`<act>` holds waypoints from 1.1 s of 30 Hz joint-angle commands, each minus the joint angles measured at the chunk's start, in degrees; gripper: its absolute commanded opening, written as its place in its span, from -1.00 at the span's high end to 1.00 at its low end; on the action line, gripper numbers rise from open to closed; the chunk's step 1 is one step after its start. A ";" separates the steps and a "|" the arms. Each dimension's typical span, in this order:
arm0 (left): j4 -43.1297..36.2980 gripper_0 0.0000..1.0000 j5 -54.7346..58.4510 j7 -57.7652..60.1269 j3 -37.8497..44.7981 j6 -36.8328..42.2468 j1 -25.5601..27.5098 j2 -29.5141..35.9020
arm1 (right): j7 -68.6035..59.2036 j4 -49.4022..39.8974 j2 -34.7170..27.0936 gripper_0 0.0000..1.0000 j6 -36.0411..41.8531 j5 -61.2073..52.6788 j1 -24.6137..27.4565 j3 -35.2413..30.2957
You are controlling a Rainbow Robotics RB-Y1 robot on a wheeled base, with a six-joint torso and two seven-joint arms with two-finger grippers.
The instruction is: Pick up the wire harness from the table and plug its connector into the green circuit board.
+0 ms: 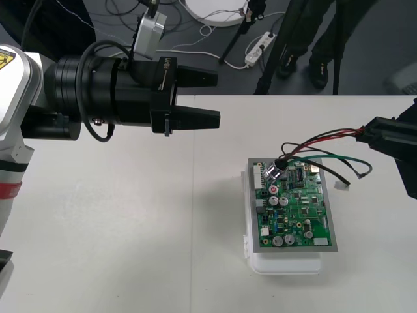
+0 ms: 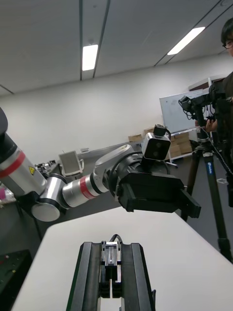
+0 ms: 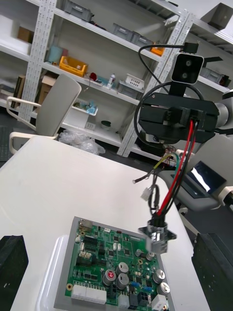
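1. Left gripper [image 1: 217, 98], farther from the lens than the right one in the front view, hangs over the desk [image 1: 130, 228] at 11 o'clock, its black fingers spread with nothing between them. At 3 o'clock the right gripper [image 1: 368, 135] pinches the wire harness [image 1: 319, 137]. Red, black and green wires arc inward to the round metal socket [image 1: 275, 173], which sits over the far-left corner of the green circuit board [image 1: 296, 208]. Whether it touches cannot be told. A small pale connector [image 1: 341, 186] shows at the board's 2 o'clock. The board sits on its white base [image 1: 287, 264] at 5 o'clock.
2. In the right wrist view, the right gripper [image 2: 112, 248] has its fingers pressed close on a dark piece of the harness. The left gripper [image 2: 189, 201], camera on top, faces it above the desk.
3. In the left wrist view, the left gripper [image 3: 112, 238] has its fingers [image 3: 12, 267] set wide apart, with the board [image 3: 97, 262] between them. Wires drop from the right gripper [image 3: 187, 124] to the socket [image 3: 158, 236], just above the board.
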 commanded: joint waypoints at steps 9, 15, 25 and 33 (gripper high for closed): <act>-1.17 -1.00 -2.30 -1.96 7.15 -12.78 -0.11 -7.54 | 2.89 -7.15 -2.11 1.00 7.32 1.74 1.04 -1.84; -1.17 -1.00 -2.39 -3.19 10.49 -16.38 -0.19 -8.86 | 2.97 -7.07 -1.49 1.00 7.41 4.55 1.30 -1.84; -1.17 -1.00 -2.48 -4.69 12.86 -17.79 -0.63 -9.39 | 1.83 -9.00 0.18 1.00 7.50 4.64 0.95 0.79; -1.17 -1.00 -5.03 -6.80 13.12 -17.79 -2.66 -9.65 | 2.10 -8.74 0.26 1.00 7.67 4.55 -2.39 8.18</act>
